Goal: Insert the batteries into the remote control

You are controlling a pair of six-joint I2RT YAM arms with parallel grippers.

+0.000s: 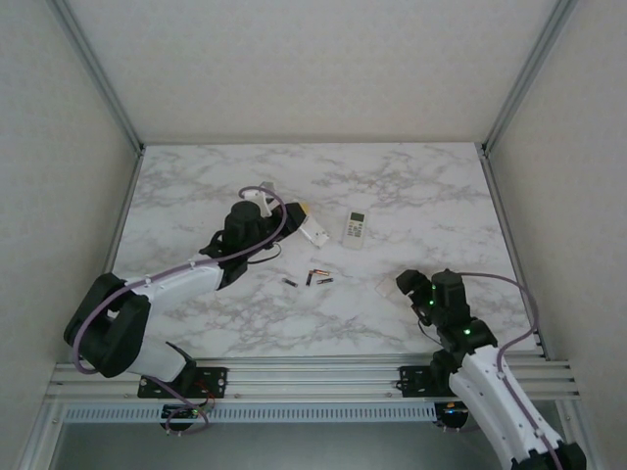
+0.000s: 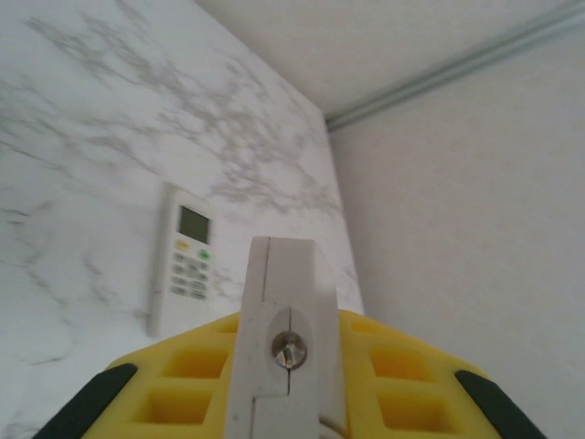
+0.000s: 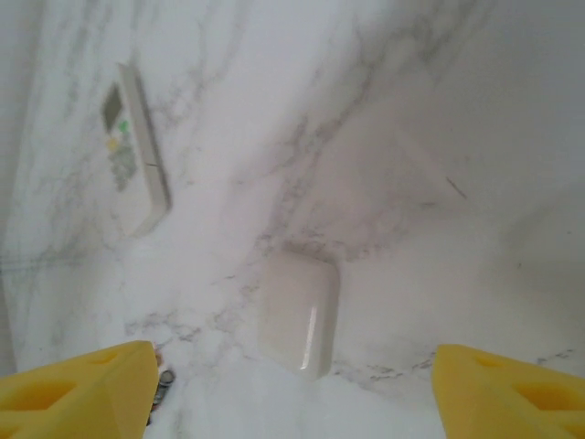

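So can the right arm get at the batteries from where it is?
Probably yes. The right gripper is open and empty, over a white cover. The batteries lie loose on the bare table to its left, nothing between; the left gripper, shut on a white part, sits farther back.

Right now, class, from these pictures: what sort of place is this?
Probably a robot test cell, not a home: a marble-patterned table boxed in by plain white walls on aluminium framing, with two robot arms bolted at its near edge and batteries laid out.
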